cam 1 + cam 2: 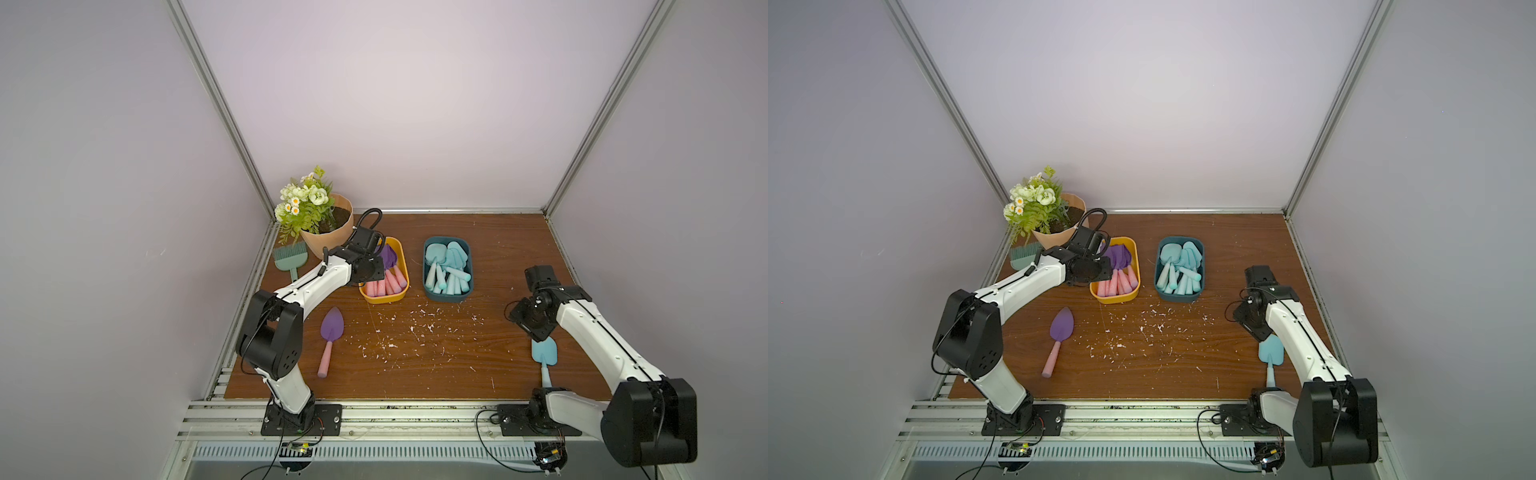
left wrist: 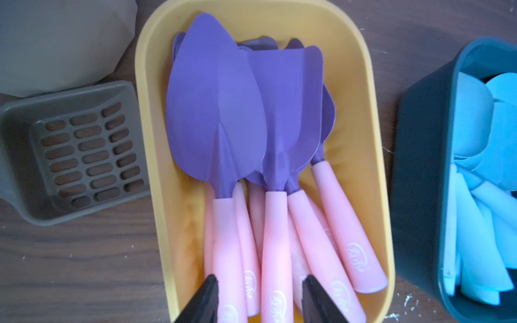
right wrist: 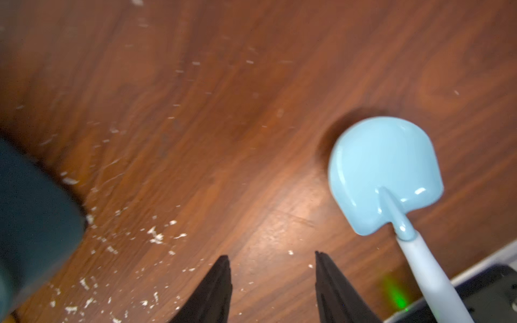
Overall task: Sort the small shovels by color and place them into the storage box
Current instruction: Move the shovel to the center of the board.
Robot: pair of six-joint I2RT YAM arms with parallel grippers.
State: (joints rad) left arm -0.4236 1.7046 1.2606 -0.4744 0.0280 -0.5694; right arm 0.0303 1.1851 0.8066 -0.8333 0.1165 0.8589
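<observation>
Looking down through the left wrist camera, I see the left jaws standing apart above the pink handles in the yellow box point(image 2: 151, 139), their black fingertips point(image 2: 208, 296) clamping nothing. The purple-bladed shovels point(image 2: 218, 112) lie stacked in that box, blades toward the far wall. Just beside it sits the teal box point(image 1: 446, 296), packed with light blue shovels point(image 1: 449, 266). One purple shovel point(image 1: 331, 328) lies loose on the tabletop point(image 1: 436, 374) near the left arm, handle toward the front edge. One blue shovel point(image 3: 383, 167) lies loose near the front right edge, beside the right arm. The right jaws hang released over bare wood next to that shovel's blade, gripping nothing. A grey slotted scoop point(image 2: 78, 156) rests beside the yellow box, with a green brush point(image 1: 291, 257) and a flower pot point(image 1: 328, 239) in the far left corner. White flecks point(image 1: 419, 328) litter the tabletop's middle.
</observation>
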